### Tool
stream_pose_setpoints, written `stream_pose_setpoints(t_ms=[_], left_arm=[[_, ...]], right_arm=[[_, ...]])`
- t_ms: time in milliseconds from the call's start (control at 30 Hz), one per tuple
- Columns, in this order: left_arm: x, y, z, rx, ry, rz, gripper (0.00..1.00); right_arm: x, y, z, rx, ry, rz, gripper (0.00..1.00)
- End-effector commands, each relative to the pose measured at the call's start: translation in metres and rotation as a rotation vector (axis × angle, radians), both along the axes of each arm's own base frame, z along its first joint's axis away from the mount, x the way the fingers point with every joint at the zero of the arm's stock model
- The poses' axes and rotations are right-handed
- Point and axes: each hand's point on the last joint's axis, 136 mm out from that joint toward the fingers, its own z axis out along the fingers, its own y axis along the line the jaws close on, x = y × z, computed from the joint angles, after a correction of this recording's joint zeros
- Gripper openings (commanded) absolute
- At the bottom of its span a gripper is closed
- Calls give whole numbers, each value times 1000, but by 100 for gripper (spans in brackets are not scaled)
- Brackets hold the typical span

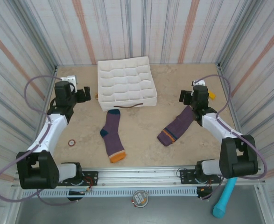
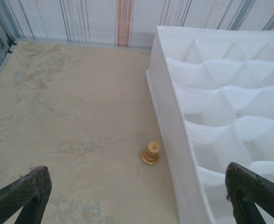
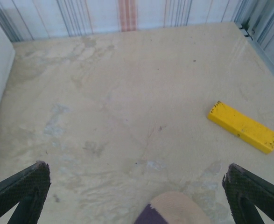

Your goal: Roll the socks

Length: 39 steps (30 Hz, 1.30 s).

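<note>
Two small purple striped knit socks lie flat and unrolled on the beige stone-look counter (image 1: 141, 151). The left sock (image 1: 113, 136) lies nearly straight in front of the tray. Its toe points toward the tray, its teal heel bulges to the left, and its orange cuff is nearest the arm bases. The right sock (image 1: 176, 126) lies on a diagonal. Its banded lower end is toward the middle of the counter, and its upper end runs up beneath the right arm's wrist. From the right wrist camera, that pale-tipped purple end pokes in at the bottom edge, centred between the spread tips.

The right fingers (image 3: 27, 186) are released and spread wide, gripping nothing, with bare counter between them. A flat yellow rectangular block (image 3: 243, 127) lies off to their right, well apart from the sock.

The left fingers (image 2: 27, 191) are also released and spread wide, holding nothing. They hover at the left side of the white fabric compartmented tray (image 2: 172, 140). One tip is over the counter and the other is over the tray's pockets. A small brass-coloured knob (image 2: 151, 152) stands just beside the tray's wall.

Further out, a thin dark strip (image 1: 127, 107) lies along the tray's front, just beyond the left sock's toe. A small red ring (image 1: 72, 143) sits near the left arm. A teal cylinder (image 1: 224, 198) lies off the counter at the near right.
</note>
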Motion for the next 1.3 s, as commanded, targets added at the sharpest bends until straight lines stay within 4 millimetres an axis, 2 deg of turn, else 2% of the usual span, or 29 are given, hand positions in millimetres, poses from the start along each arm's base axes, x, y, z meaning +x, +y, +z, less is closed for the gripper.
stream_pose_setpoints(t_ms=[0,100,200,333,500,633,733,833,867,1267], left_arm=[[-54,-21,-20,-181,267,-12,98],[-72,-49,-6,-321,320,-65,97],[-89,-85,2,-429,388,-150,92],[-110,-131,1,-510,495,-233,90],[-134,-186,-15,-627,669,-307,84],[-145,-219,-24,-699,745,-331,80],[-149,-240,-30,-750,763,-347,71],[-152,-259,-42,-791,796,-356,57],[-152,-266,-47,-799,807,-361,55],[-170,-343,-98,-784,952,-384,52]], right_arm=[[-48,-10,-25,4,258,-144,99],[-65,3,-17,99,307,-182,99],[-80,24,-15,227,346,-143,99],[-96,44,-8,265,366,-90,99],[-115,60,-10,301,444,-43,99],[-130,66,-18,308,502,-39,99],[-138,70,-23,322,526,-39,99],[-142,75,-22,346,529,-37,99],[-142,77,-22,352,528,-31,100],[-156,75,-25,342,539,-47,98]])
